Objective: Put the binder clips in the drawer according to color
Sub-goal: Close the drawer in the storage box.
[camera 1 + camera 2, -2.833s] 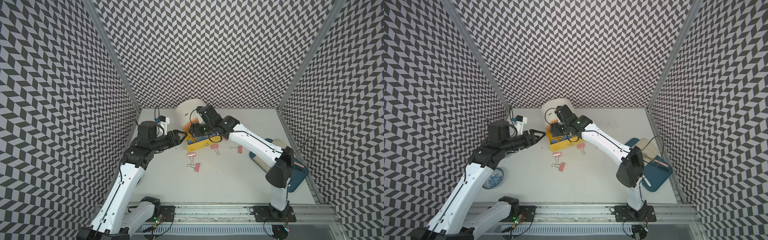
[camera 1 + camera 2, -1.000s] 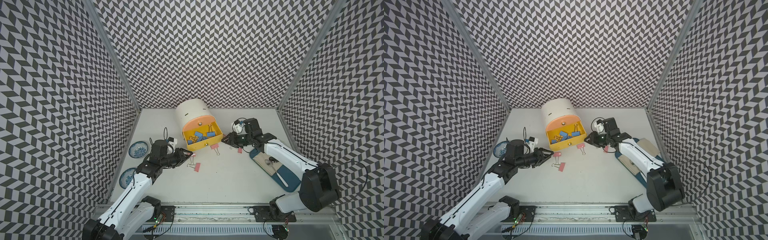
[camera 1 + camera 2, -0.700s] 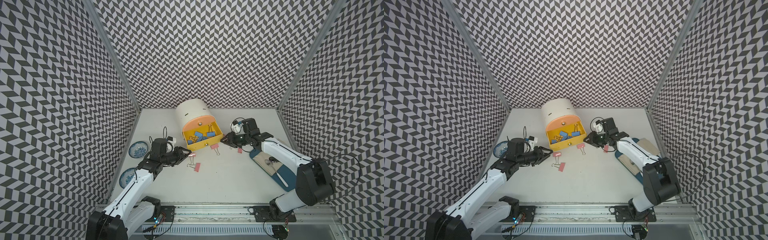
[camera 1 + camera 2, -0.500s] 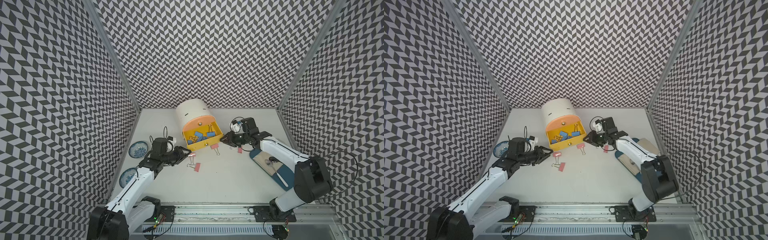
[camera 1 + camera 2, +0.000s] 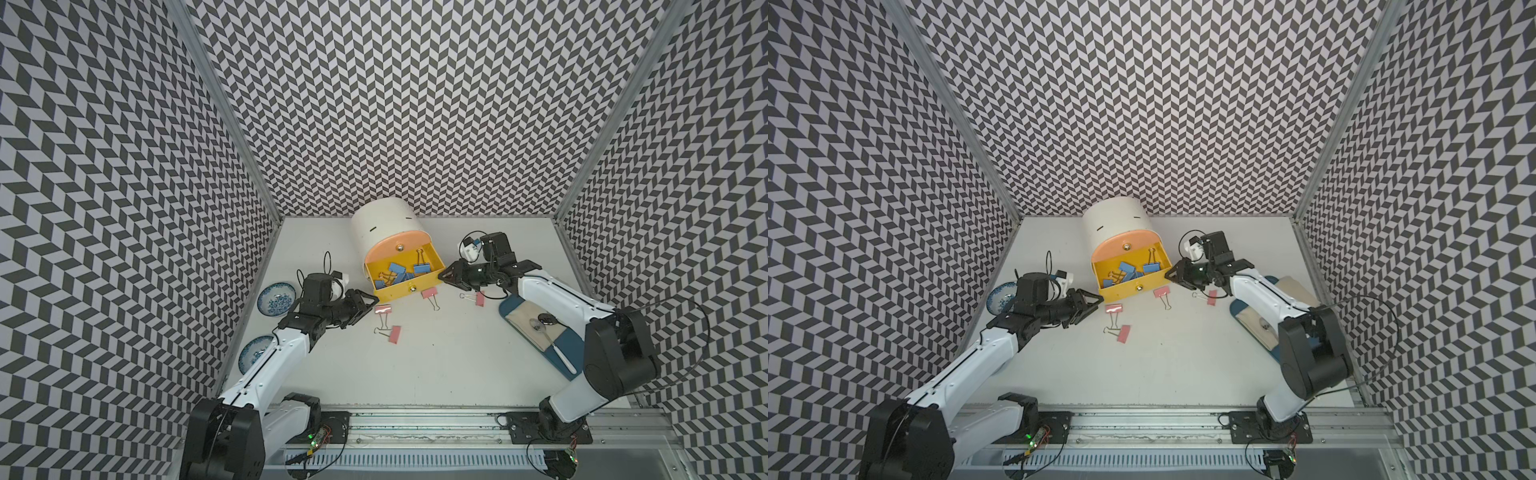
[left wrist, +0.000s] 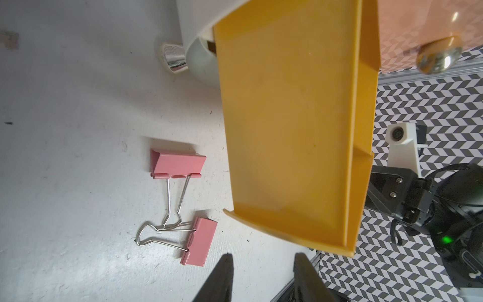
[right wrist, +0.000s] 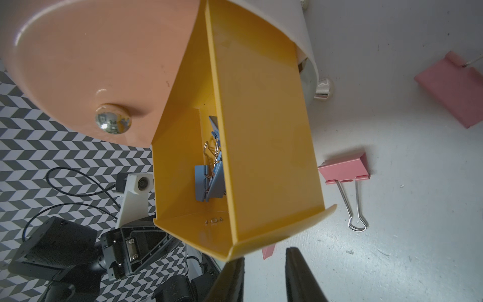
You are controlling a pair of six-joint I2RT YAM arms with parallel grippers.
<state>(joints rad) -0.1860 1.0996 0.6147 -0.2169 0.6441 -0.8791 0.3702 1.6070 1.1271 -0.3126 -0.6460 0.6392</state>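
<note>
Four pink clips unsorted; left gripper and right gripper half-open, empty, flanking yellow drawer, probably best pushed shut squarely.

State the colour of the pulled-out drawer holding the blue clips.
Yellow drawer, seen best in the left wrist view.

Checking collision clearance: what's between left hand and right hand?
The pulled-out yellow drawer, holding blue binder clips, sits between left hand and right hand, in both top views.

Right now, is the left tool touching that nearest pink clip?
Apart. Left wrist view shows bare table between left tool and nearest pink binder clip.
</note>
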